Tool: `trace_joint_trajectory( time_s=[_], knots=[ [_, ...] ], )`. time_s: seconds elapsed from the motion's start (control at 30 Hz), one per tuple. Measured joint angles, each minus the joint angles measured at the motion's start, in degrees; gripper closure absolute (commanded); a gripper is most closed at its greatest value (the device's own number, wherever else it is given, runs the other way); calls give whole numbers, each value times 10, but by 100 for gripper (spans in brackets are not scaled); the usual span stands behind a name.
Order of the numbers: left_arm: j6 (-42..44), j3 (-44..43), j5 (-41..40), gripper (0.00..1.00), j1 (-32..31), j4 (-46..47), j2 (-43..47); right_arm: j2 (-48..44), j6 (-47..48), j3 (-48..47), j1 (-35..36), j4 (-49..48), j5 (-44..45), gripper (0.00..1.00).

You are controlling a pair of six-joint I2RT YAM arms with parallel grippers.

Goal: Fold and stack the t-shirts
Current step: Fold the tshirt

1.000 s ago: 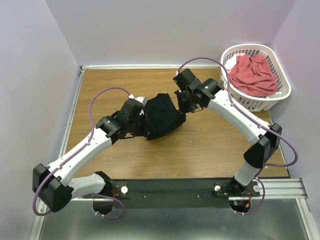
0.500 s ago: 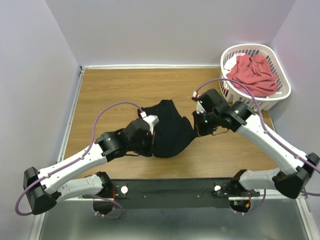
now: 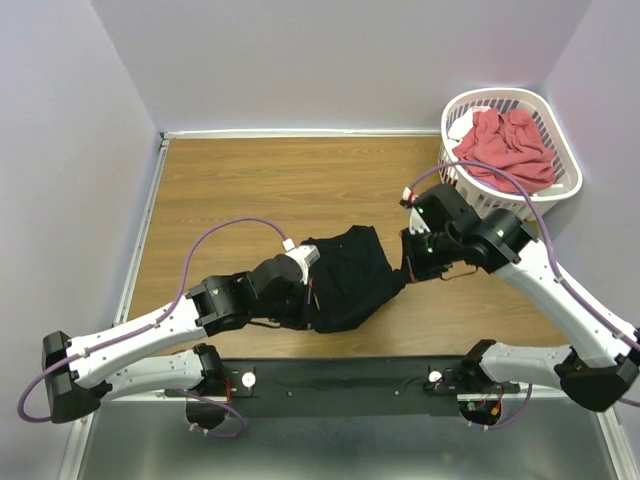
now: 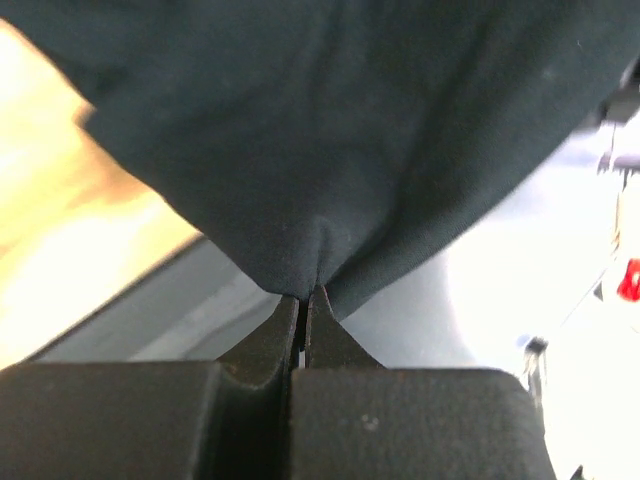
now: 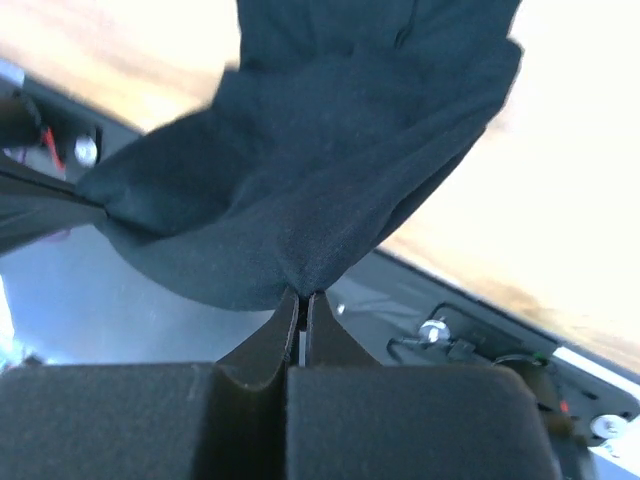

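Two grippers are sharing one garment. The left gripper (image 4: 302, 297) is pinching a fold of the black t-shirt (image 3: 350, 278) between jaws pressed tight together, and the right gripper (image 5: 302, 297) is clamping the opposite side the same way. The shirt is hanging bunched between them, well apart from the white laundry basket (image 3: 562, 190) and to its near left, low over the wooden table (image 3: 250, 180). The coral-red t-shirt (image 3: 505, 148) is lying inside that basket, waiting its turn.

Judging by this, the arms are working on the opening step: getting the black shirt spread out so a first fold can be made. Nothing is folded or stacked yet. The next move probably calls for drawing the two held points away from each other until the slack is gone, then lowering both together so the cloth lands flat rather than heaped. Which parts of the shirt are being held, hem, sleeve or shoulder, cannot be told from these views, so the spread may come out skewed.

The black cloth is looking matte, thin and limp, sagging into a pouch and gathering into fine creases at each pinch. The coral-red one is sitting as a crumpled mound. The basket is oval, with slotted rigid plastic walls, and the table is showing a smooth wood grain.
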State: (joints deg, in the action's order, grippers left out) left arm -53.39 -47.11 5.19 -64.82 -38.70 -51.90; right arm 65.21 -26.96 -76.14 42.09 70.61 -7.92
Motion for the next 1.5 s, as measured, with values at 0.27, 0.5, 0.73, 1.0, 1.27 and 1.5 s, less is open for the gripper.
trace_joint_trajectory(
  time_s=[0.27,0.5,0.73,1.0,1.27,1.5],
  knots=[
    [78,-4,25,100,173,38,-44,130,29,-95,-1,-20,49,100],
    [164,-8,62,100,271,79,-143,240,73,-111,-35,-50,54,100],
    [236,-66,92,100,350,124,-246,317,112,-157,-120,-89,35,100],
    [291,-175,117,100,395,154,-361,417,151,-217,-202,-122,-25,100],
    [322,-214,117,100,402,147,-372,435,171,-254,-212,-127,-72,99],
    [323,-126,116,100,384,132,-248,315,178,-124,-210,-141,-138,99]
  ],
)
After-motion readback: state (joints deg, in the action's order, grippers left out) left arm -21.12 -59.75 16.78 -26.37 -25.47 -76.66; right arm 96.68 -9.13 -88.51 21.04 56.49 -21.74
